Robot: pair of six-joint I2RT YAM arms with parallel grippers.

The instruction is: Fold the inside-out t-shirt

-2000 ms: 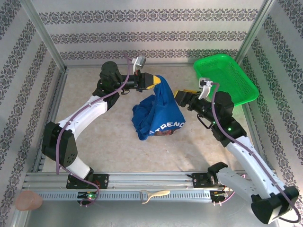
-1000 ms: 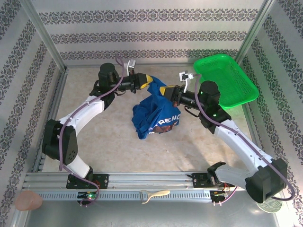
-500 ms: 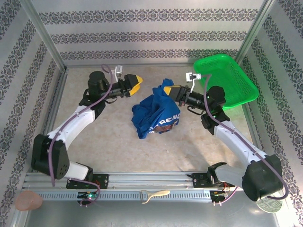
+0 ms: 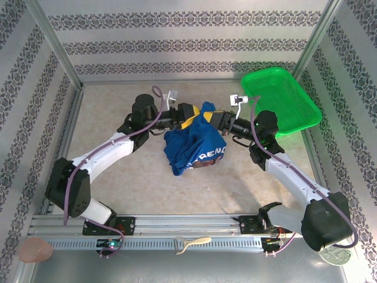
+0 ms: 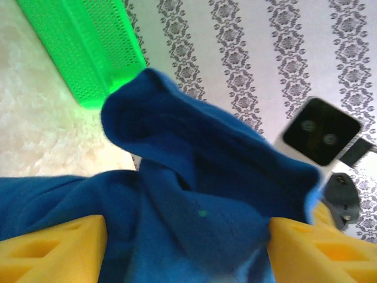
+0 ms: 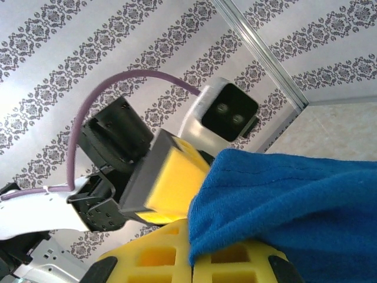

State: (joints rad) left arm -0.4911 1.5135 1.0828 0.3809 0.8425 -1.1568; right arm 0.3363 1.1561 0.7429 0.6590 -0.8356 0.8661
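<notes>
green mesh basket [image 4: 283, 94]: upper right | pink lump [image 4: 34, 250]: lower-left corner | cream curved piece [image 4: 192, 243]: bottom centre, on metal rail [image 4: 141, 243]

Matt soft cloth t-shirt [image 4: 197, 141], glossy plastic mesh basket [image 4: 293, 101]

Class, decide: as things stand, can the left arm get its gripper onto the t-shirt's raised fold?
Probably yes. The left gripper stands open with fabric of the t-shirt between its fingers, while the right gripper holds that fold up.
</notes>
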